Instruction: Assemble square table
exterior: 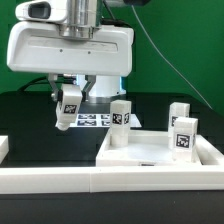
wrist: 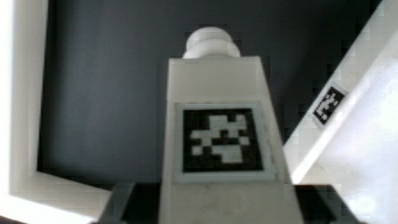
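Note:
My gripper (exterior: 68,98) is shut on a white leg (exterior: 67,108) and holds it slightly tilted above the black table, to the exterior view's left of the tabletop. In the wrist view the leg (wrist: 219,120) runs out from between the dark fingers (wrist: 146,204), its tag facing the camera and its rounded screw tip farthest from the jaws. The white tray-like tabletop (exterior: 150,158) lies at the exterior view's right. Three more tagged legs stand upright at it: one (exterior: 121,116) at its far-left corner, two (exterior: 178,111) (exterior: 184,137) at its right side. The tabletop's tagged edge (wrist: 338,120) lies beside the held leg.
A long low white border wall (exterior: 90,182) runs across the front. The marker board (exterior: 97,120) lies flat behind the held leg. A white wall edge (wrist: 25,110) borders the dark table surface in the wrist view.

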Controlling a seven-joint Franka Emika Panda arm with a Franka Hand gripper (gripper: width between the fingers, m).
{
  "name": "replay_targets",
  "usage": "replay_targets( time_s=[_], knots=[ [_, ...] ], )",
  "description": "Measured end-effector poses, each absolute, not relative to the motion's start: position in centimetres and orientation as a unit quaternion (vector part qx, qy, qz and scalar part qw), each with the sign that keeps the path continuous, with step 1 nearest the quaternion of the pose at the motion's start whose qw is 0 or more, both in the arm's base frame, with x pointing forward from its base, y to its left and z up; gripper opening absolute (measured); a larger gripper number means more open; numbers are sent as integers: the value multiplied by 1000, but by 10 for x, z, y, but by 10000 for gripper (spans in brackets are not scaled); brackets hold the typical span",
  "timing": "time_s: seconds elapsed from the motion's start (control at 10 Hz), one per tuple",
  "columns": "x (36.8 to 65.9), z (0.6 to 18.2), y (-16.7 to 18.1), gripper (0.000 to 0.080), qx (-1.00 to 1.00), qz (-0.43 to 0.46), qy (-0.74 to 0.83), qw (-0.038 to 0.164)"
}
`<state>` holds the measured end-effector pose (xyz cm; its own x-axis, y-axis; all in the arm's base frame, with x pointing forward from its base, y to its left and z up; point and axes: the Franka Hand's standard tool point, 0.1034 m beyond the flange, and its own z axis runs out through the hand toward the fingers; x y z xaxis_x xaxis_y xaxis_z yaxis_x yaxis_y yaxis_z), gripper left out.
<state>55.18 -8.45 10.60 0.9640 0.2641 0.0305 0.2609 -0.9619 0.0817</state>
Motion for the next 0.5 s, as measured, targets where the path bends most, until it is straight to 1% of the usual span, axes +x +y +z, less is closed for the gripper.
replay_targets(
  time_s=[0.1, 0.2, 0.3, 0.4, 0.5],
  knots=[
    [552, 106, -85, 290, 990, 20, 132, 38],
    [550, 105, -82, 290, 994, 9, 106, 22],
    [558, 108, -72, 290, 996, 2, 89, 9],
    [569, 113, -62, 290, 996, 8, 84, 5],
    [574, 118, -57, 290, 997, 12, 71, -6]
  ],
)
